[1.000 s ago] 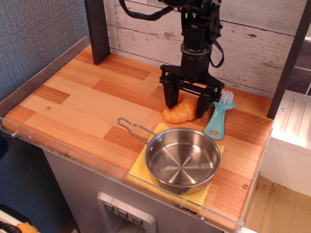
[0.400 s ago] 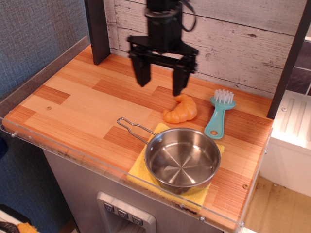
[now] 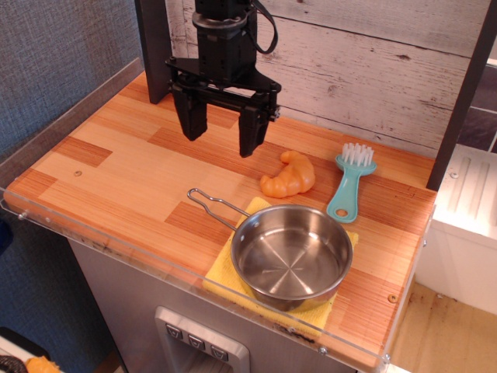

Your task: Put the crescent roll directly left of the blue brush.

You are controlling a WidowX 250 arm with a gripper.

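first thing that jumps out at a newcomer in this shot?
The black gripper, jaws open and empty, hanging above the wooden counter at back left. Next, the shiny steel pan on a yellow cloth at the front edge. Behind it the orange crescent roll lies just left of the blue brush, with a small gap between them.

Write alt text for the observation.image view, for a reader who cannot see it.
An orange crescent roll lies on a wooden tabletop just left of a blue brush, not touching it. The black gripper hangs open and empty, up and to the left. In front, a steel pan sits on a yellow cloth.
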